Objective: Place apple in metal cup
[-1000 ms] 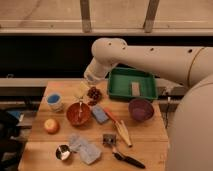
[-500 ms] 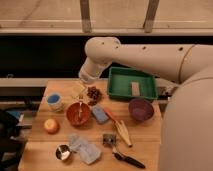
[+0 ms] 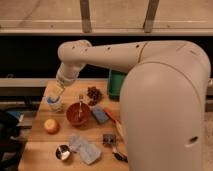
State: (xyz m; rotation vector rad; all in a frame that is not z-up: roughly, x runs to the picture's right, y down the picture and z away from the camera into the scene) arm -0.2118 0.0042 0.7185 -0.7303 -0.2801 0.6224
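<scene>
Gripper (image 3: 59,90) sits at the back-left corner of the wooden table (image 3: 40,146), directly over the white-and-blue cup (image 3: 54,104). Contact with the cup's rim cannot be judged. Open or closed state: cannot tell, since the tip merges with the cup.

Arm (image 3: 107,52) reaches in from the right; the robot's pale body (image 3: 167,110) covers the table's right side.

Apple (image 3: 51,125) rests on the table at left, in front of the white-and-blue cup and left of the orange bowl (image 3: 79,114), apart from both. Nothing touches it.

Metal cup (image 3: 62,152) stands upright near the front edge, in front of the apple and slightly right, just beside a crumpled pale cloth (image 3: 86,148).

Dark clustered lump (image 3: 93,93) lies behind the bowl. Blue sponge (image 3: 100,115) lies just right of the bowl. Green tray (image 3: 115,82) is partly hidden by the robot's body.
</scene>
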